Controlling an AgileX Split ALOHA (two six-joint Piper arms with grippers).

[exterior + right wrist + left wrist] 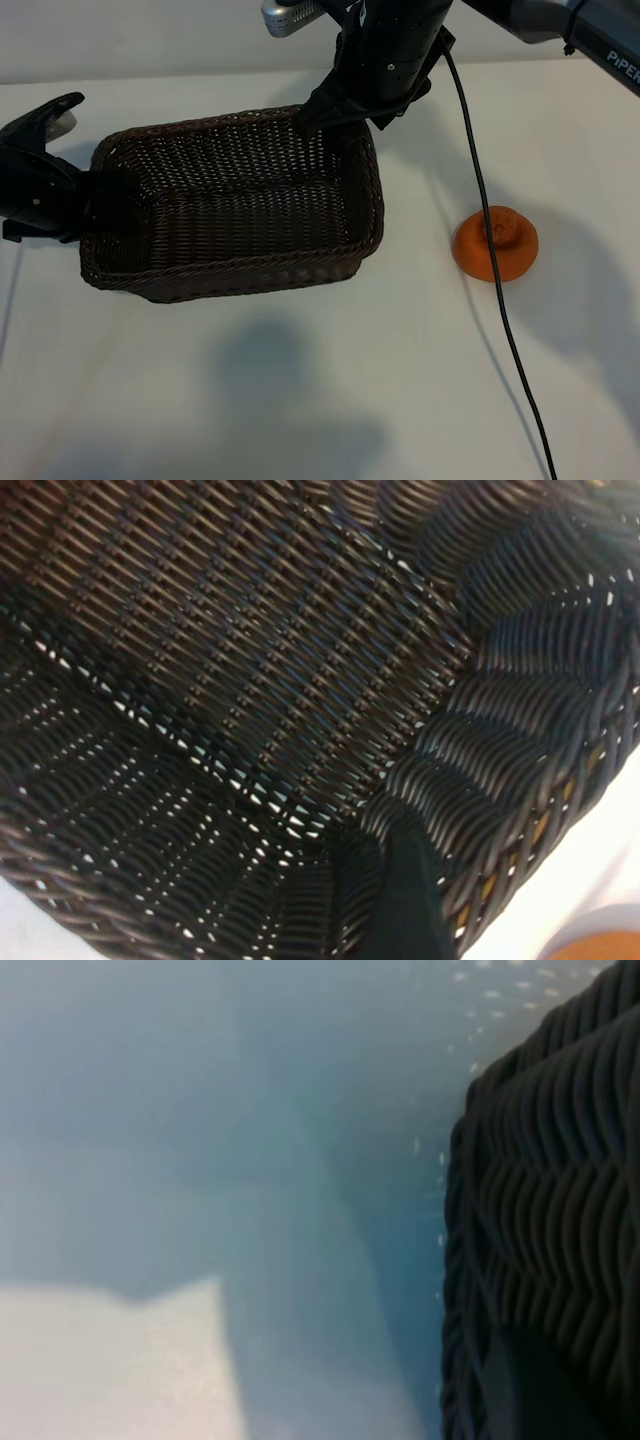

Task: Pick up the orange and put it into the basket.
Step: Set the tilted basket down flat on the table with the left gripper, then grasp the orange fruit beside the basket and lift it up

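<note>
Orange on worktop beside basket | light, firm, rollable: grasp across sides | left gripper pinching basket's end wall | right gripper spread over basket's rim

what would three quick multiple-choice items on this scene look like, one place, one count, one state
1. Where is the small matte orange fruit?
A. in the basket
B. on the table right of the basket
C. in a gripper

2. How many fruits lie inside the dark brown woven wicker basket?
A. none
B. one
C. two

3. The right gripper is
A. shut on the fruit
B. open at the basket's far rim
C. out of view

B: it sits on the white table, apart from the basket.
A: only bare weave shows inside.
B: it holds nothing at the far rim.
</note>
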